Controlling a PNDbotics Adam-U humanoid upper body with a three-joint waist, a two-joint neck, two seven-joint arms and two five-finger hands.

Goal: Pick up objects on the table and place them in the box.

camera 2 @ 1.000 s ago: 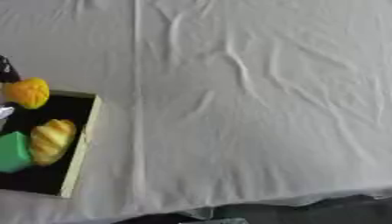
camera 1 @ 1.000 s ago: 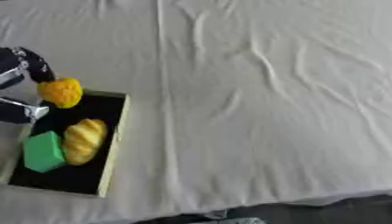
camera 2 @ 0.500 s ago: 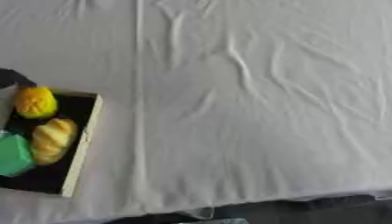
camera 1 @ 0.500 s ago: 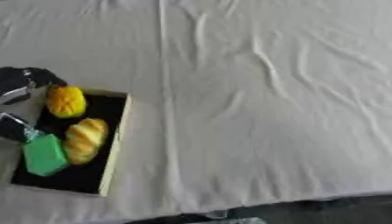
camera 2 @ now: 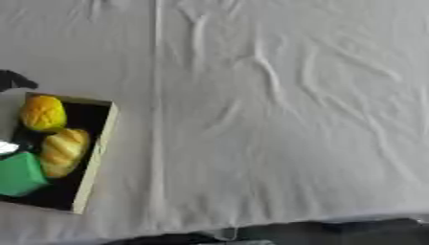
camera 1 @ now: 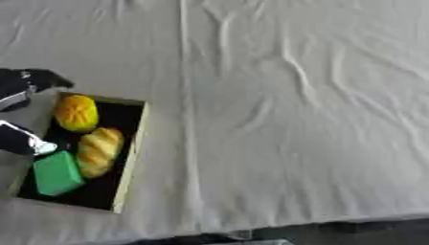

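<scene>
The box (camera 1: 132, 143) sits near the worktop's (camera 1: 293, 119) left front edge, holding a yellow-orange fruit (camera 1: 76, 112) at the far end, a bread roll (camera 1: 99, 151) in the middle and a green block (camera 1: 57, 172) nearest. The left hand (camera 1: 21, 86) hangs at the box's far-left corner, fingers spread and holding nothing. Wrinkled white cloth stretches bare to the right.

Box (camera 1: 134, 143) at table's (camera 1: 293, 119) left edge, fruit (camera 1: 75, 112) behind bread (camera 1: 99, 151), block (camera 1: 57, 172) left-front.
</scene>
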